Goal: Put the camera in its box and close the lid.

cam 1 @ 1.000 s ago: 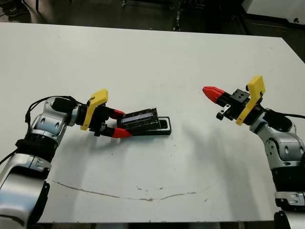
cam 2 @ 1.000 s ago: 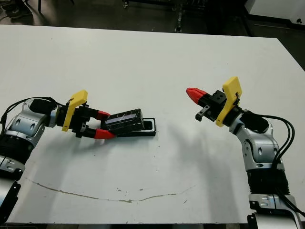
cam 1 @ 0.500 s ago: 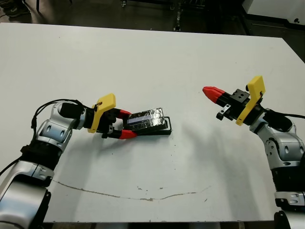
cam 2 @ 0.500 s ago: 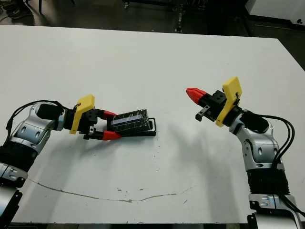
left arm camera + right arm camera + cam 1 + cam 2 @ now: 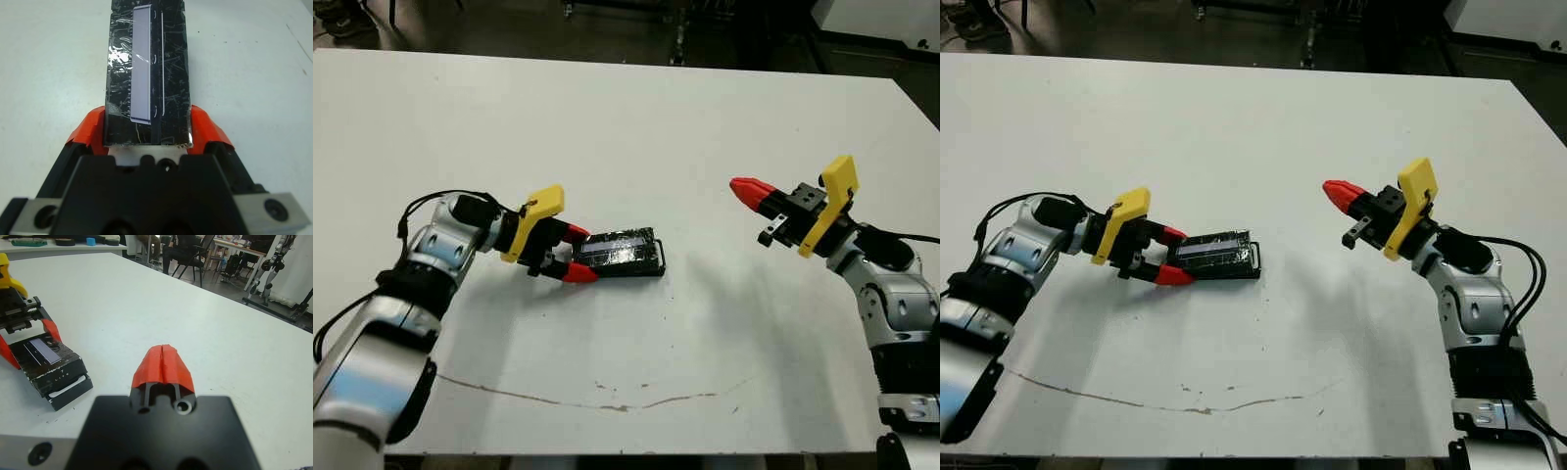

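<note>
Glossy black rectangular lid (image 5: pixel 146 83): rigid, slick, light; left claw (image 5: pixel 570 254) pinches long edges over black-rimmed box (image 5: pixel 654 262). Right claw (image 5: pixel 751 193) closed, empty.

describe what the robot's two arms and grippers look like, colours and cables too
Both arms are silver-grey metal with black joints and thin black cables looping along them. The left gripper and the right gripper each have a black body, a yellow plastic bracket at the wrist and two red-tipped fingers.
</note>
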`<state>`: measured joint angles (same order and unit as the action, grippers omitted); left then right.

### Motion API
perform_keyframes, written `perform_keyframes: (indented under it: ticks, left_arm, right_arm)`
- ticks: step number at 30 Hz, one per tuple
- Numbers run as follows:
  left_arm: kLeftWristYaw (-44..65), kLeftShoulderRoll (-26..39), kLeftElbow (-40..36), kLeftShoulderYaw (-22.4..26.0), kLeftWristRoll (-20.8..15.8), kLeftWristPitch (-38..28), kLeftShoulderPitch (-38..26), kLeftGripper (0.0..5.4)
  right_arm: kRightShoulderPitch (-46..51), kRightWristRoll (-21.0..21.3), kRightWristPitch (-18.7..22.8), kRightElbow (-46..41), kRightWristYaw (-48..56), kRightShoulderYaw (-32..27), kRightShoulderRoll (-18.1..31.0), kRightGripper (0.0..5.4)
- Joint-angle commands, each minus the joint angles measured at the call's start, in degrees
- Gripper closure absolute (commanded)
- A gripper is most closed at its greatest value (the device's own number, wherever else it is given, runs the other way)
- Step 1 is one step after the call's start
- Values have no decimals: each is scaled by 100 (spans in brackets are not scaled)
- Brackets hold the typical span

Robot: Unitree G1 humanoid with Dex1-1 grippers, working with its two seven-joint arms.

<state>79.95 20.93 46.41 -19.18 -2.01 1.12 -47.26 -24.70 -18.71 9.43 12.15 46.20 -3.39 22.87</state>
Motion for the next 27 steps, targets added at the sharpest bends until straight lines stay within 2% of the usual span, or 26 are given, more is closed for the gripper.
perform_keyframes:
  ticks: [1,5,11,16,24,27]
  left_arm:
    - [-95,-190,408,-163,339,-37,-310,222]
    - [-106,-340,658,-246,530,-142,-543,222]
    - [-119,-533,821,-209,589,-133,-647,222]
    - [-131,-641,720,-201,606,20,-671,222]
    - [94,-942,791,60,344,325,-712,222]
    - [218,-1058,834,185,247,803,-794,222]
  right_arm:
    - [61,29,-49,18,11,-27,70,540]
    - [82,74,-58,-27,-20,-17,78,540]
    - [103,-9,167,-82,-32,-52,84,540]
    - [113,29,61,-43,8,-42,86,540]
    - [120,62,128,-92,-59,-30,94,540]
    - [116,42,84,-59,-37,-47,86,540]
